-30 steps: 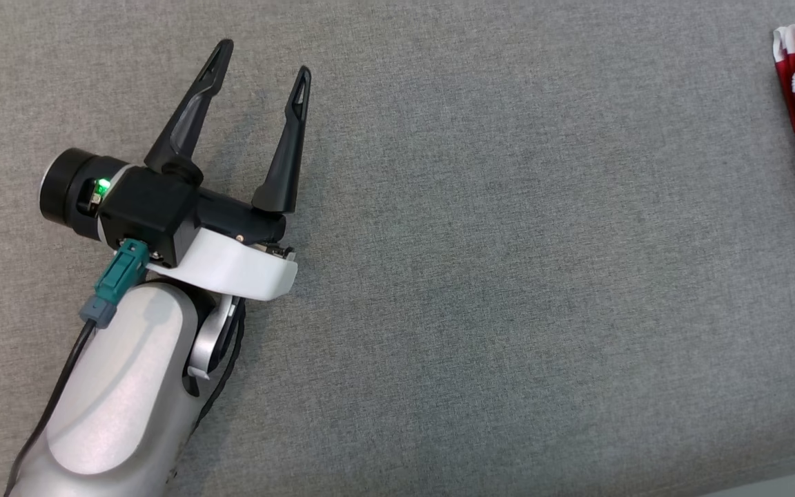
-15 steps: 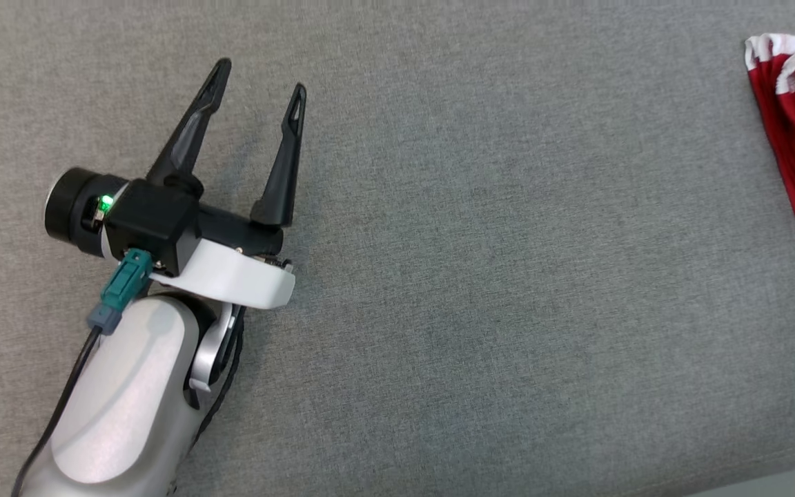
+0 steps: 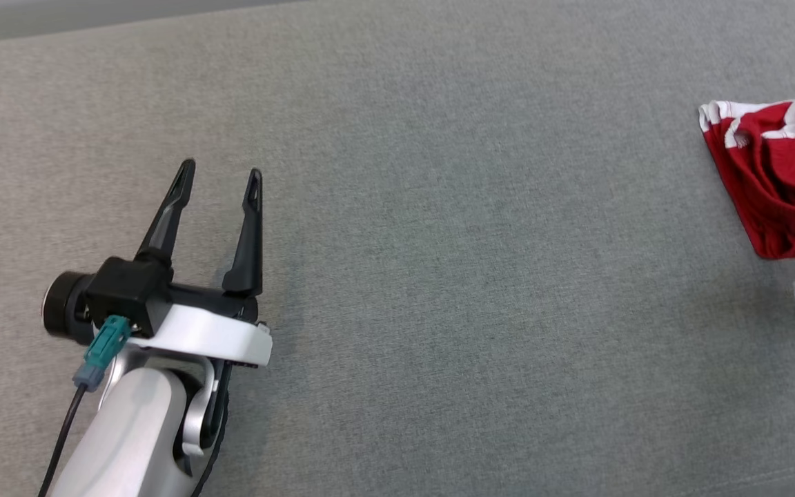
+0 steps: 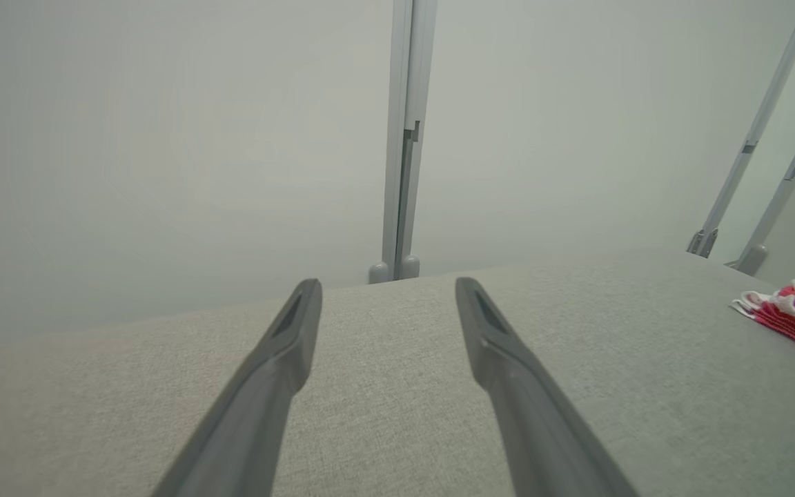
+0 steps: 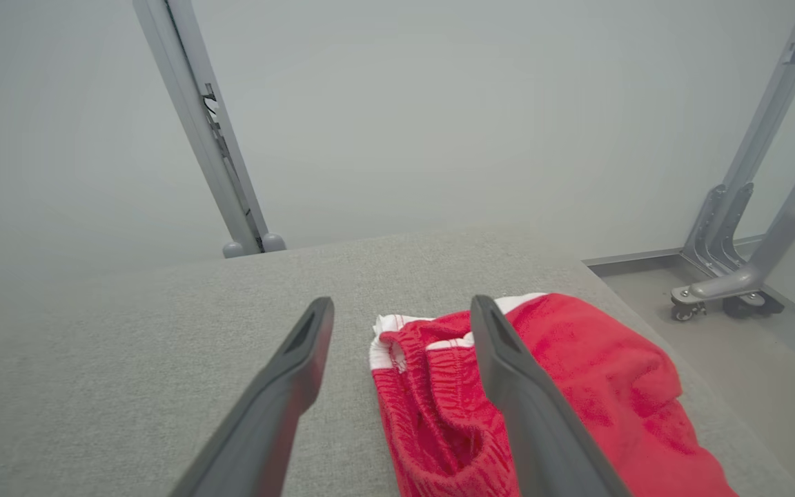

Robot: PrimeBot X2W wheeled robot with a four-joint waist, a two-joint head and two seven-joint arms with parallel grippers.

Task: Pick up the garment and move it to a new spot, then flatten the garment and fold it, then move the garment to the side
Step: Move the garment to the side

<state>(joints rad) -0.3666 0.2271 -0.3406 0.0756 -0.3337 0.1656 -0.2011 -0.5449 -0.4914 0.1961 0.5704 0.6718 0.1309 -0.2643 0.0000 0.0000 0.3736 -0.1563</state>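
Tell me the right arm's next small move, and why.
Probably draw the right gripper back and to the left, clear of the red garment. Its jaws stand open and hold nothing, and the garment already lies bundled near the right edge of the table, so the placing looks done.

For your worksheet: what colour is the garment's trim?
White, on the red fabric garment; right wrist view.

Under the left gripper the tabletop is showing as matt grey woven cloth. Its fingers are looking like dark matt plastic, the forearm shell behind them gleaming smooth and pale. Just ahead of the right gripper the red garment is showing soft, nubbly knit cloth
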